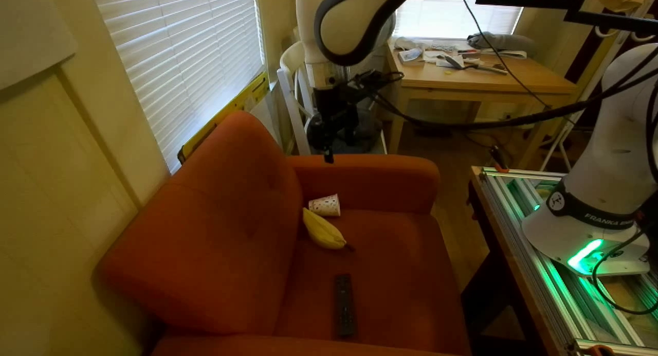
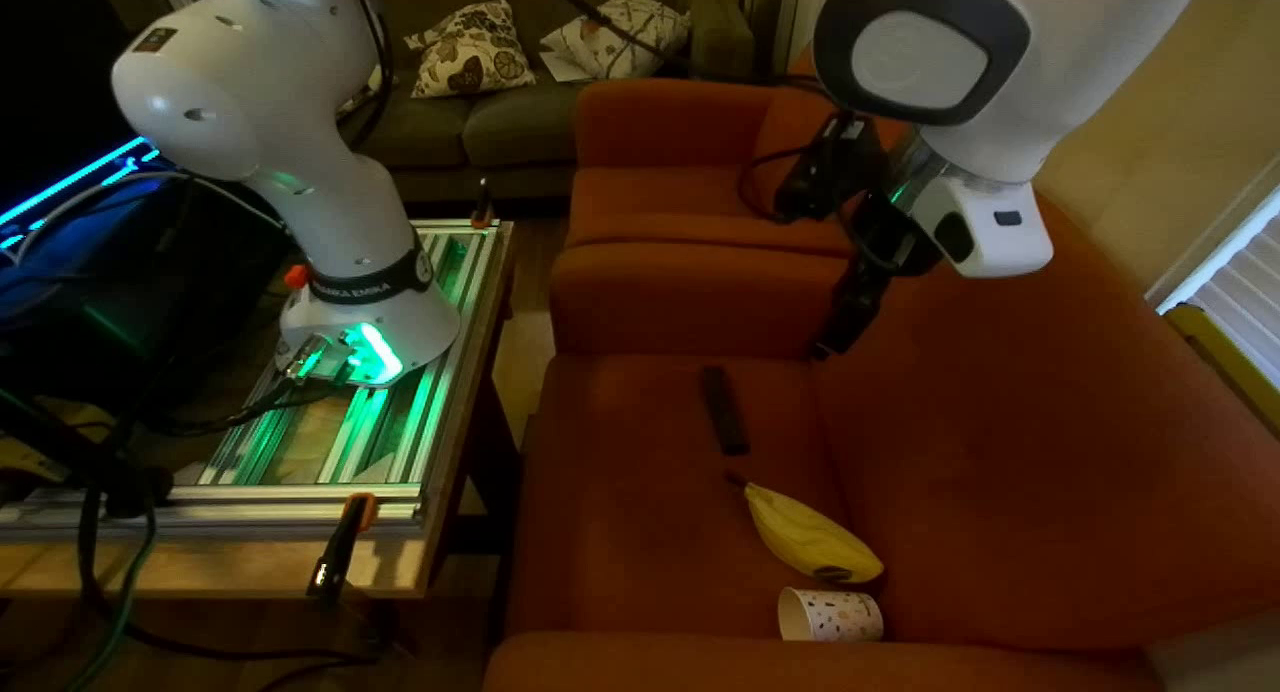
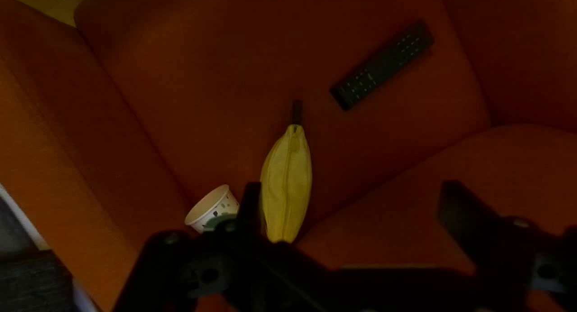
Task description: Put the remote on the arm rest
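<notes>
the remote (image 1: 344,305) is supported by the seat (image 1: 398,258), near the banana (image 1: 323,231); the hand (image 3: 351,199) is spread wide above.

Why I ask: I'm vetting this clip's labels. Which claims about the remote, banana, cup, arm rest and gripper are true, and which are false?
1. The banana lies between the remote and the cup. True.
2. The cup stands upright. False: it lies on its side.
3. The gripper is open and holds nothing. True.
4. The remote touches the banana. False: bare seat shows between them.
5. The cup lies close to an arm rest. True.
6. The remote already rests on that arm rest. False: it lies on the seat, buttons up.
</notes>
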Controlling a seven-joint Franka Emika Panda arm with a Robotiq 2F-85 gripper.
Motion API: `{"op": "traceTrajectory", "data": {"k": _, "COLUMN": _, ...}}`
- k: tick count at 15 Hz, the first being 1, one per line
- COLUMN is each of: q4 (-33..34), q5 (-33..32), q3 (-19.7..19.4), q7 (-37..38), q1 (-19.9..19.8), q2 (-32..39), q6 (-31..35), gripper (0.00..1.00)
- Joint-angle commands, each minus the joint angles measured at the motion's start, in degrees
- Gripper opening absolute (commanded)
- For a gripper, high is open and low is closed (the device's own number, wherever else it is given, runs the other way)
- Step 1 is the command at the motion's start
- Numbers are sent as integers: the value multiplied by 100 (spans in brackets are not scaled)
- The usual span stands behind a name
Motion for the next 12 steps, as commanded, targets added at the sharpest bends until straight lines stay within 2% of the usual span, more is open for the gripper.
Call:
{"op": "traceTrajectory", "data": {"k": 1, "q4": 119, "q5": 4, "q3": 26, "q7": -139, "q1": -40, "q2": 588, "q6": 342, "gripper": 100}}
{"op": "traceTrajectory", "data": {"k": 7, "q4": 190, "q5": -78, "q3": 11, "q7": -401, "q1": -86, "q2": 1429, "q6": 1194, "gripper": 100}}
{"op": "traceTrajectory", "data": {"k": 9, "q4": 300, "q5": -25, "q3": 56, "q7": -544, "q1": -147, "q2": 1695, "q6": 1189, "gripper": 100}}
{"op": "traceTrajectory", "data": {"k": 10, "q4": 73, "q5": -42, "q3": 11, "q7": -358, "q1": -61, "q2": 1391, "q6": 1159, "gripper": 100}}
{"op": "traceTrajectory", "data": {"k": 12, "q4": 162, "q5": -44, "q3": 14, "q7": -411, "q1": -84, "q2": 1597, "q6": 1172, "gripper": 100}}
